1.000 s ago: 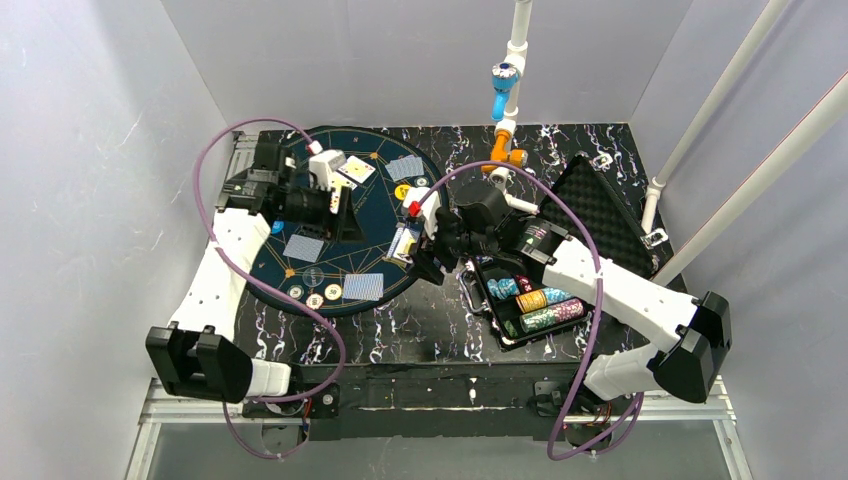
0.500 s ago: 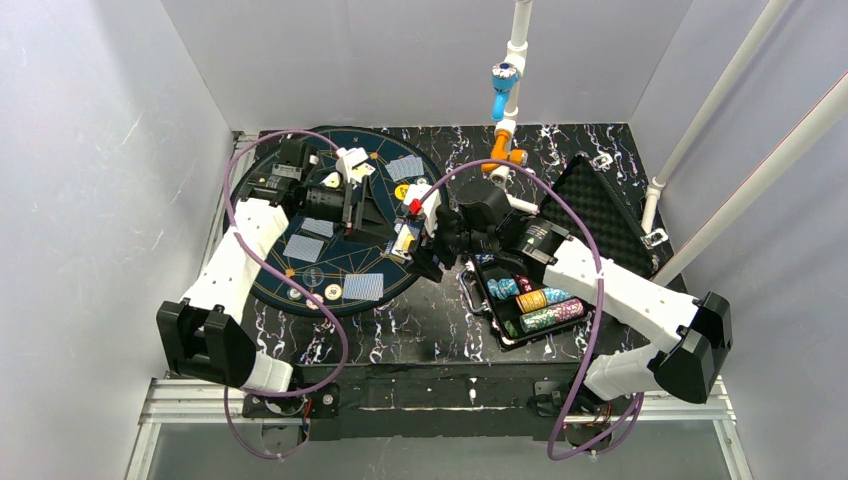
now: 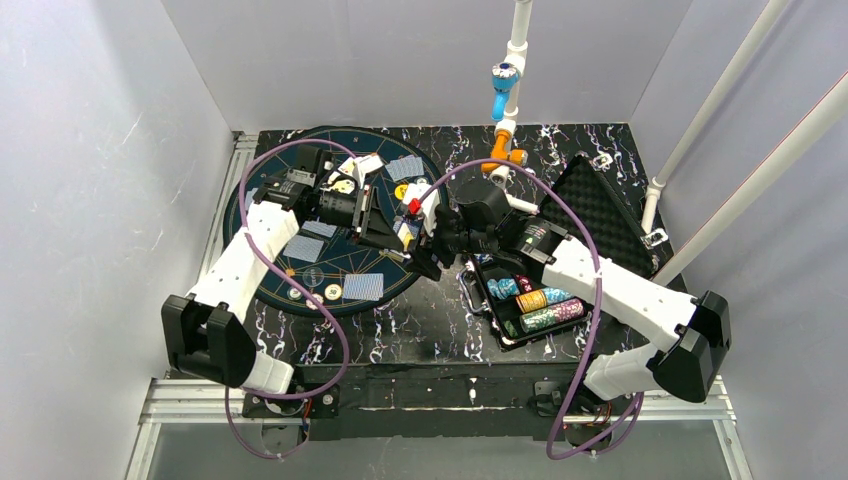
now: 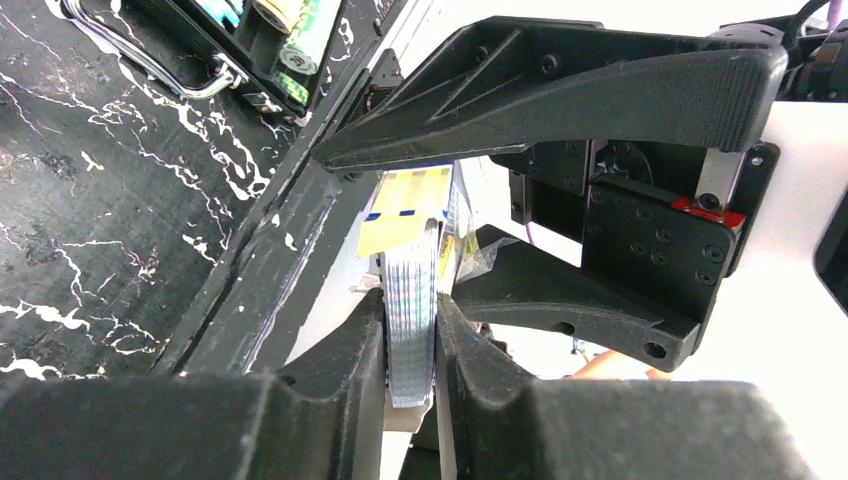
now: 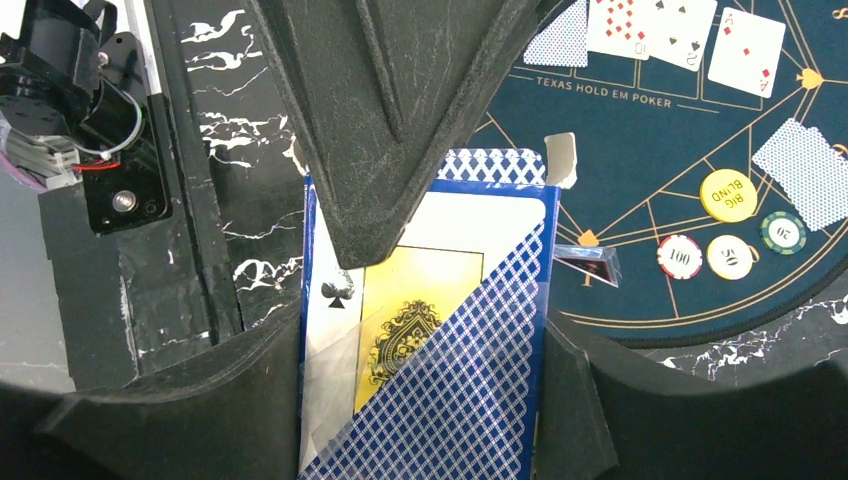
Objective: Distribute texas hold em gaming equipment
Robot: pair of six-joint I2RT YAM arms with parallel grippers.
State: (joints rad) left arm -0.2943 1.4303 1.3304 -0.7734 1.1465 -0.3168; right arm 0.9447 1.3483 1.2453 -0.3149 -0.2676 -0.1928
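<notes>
Surface: black marbled table, grey walls; round poker mat far left.
L gripper: pinching card pack at its mouth.
R gripper: clamped on card pack, mid-table, by mat's right edge.
Chips: few on mat's near edge; rest in case, right.

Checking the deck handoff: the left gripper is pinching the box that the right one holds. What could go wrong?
1. The left gripper seems to pinch the card box itself, so it may draw the whole box at once.
2. Both grippers hold the card box, so a pull could drag it loose or twist it.
</notes>
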